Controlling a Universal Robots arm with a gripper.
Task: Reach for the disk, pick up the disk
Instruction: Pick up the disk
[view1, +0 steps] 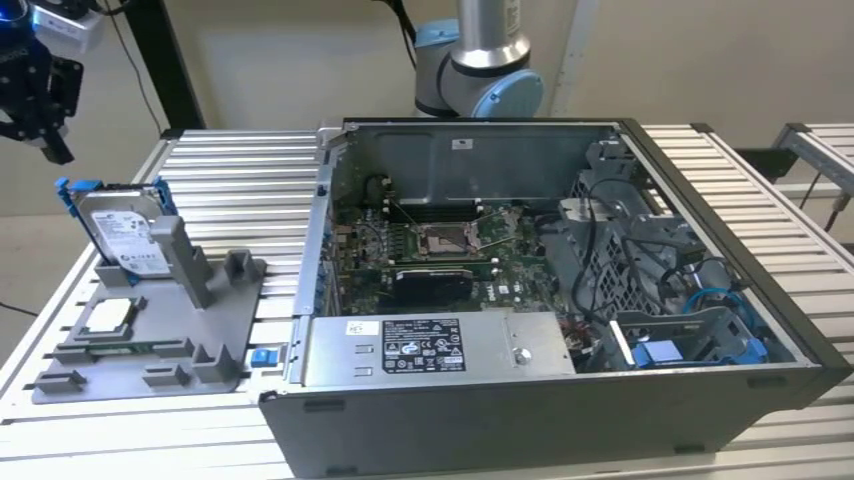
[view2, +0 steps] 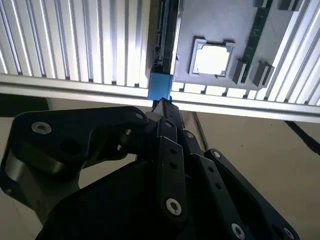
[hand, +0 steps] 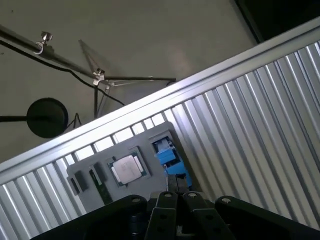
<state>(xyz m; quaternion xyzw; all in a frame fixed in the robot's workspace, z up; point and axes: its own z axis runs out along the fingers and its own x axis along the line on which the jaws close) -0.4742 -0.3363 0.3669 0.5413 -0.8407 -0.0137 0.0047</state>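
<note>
The disk (view1: 118, 232) stands on edge in a grey holder (view1: 160, 340) on the table at the exterior view's left; it is silver-grey with a white label and blue rails. My gripper (view1: 54, 145) hangs above it and further towards the exterior view's left, apart from it, out beyond the table's edge. In both wrist views the black fingers meet at their tips with nothing between them, gripper (view2: 162, 104) and gripper (hand: 175, 189). Just past the tips lies the disk, seen edge-on (view2: 164, 45), with its blue rail (hand: 167, 157).
An open computer case (view1: 561, 300) takes up the middle and the exterior view's right of the slatted table (view1: 240, 170). The holder also carries a small square CPU chip (view2: 212, 59) and a green memory stick (view2: 257, 30). The arm's base (view1: 478, 80) rises behind the case.
</note>
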